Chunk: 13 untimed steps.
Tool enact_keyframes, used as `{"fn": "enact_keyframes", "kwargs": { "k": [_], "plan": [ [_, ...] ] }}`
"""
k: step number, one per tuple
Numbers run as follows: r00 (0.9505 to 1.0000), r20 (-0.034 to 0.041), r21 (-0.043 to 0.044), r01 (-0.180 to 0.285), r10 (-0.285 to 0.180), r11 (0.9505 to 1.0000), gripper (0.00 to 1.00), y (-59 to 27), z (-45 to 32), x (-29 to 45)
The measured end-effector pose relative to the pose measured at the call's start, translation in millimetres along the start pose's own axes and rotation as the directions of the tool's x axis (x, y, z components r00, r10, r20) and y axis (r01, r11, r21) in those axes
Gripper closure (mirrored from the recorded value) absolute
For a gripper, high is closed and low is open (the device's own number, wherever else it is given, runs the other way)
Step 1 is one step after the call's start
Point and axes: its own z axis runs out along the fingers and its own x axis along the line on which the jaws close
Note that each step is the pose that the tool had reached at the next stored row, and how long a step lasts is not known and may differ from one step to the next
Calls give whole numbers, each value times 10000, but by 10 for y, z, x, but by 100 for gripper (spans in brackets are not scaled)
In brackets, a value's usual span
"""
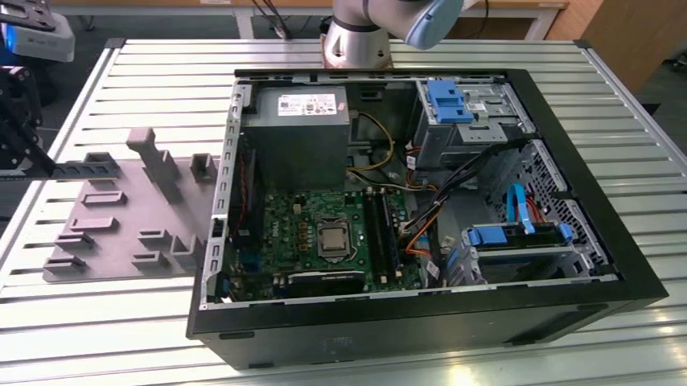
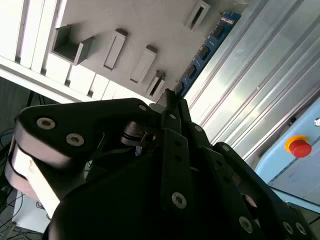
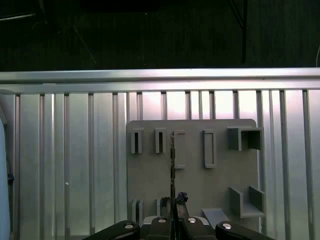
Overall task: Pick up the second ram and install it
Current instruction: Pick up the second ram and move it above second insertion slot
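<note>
The second ram (image 2: 205, 50) is a blue-green stick with dark chips. It juts out from my gripper (image 2: 170, 97), whose black fingers are shut on its near end. In the first wrist view the ram (image 3: 172, 165) shows edge-on as a thin line rising from the gripper (image 3: 173, 214). It hangs over the grey fixture plate (image 3: 200, 185), in line with the plate's row of narrow slots. The open computer case (image 1: 429, 318) lies on the slatted table, its green motherboard (image 1: 290, 229) facing up. The long black memory slots (image 1: 378, 229) sit beside the processor socket.
The fixture plate (image 1: 108, 233) lies at the exterior view's left of the case and carries raised holders, one tall (image 1: 150, 157). A black mechanism (image 1: 19, 121) stands at that left edge. The case holds cables, blue drive brackets (image 1: 446, 100) and a power supply (image 1: 295, 133). A red stop button (image 2: 300, 147) sits near the table edge.
</note>
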Motion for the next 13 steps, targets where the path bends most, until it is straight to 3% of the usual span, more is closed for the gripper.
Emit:
{"fn": "enact_keyframes", "kwargs": {
  "k": [13],
  "plan": [
    [10000, 0, 1, 0, 0, 10000, 86, 2, -74, -6]
  ]
}}
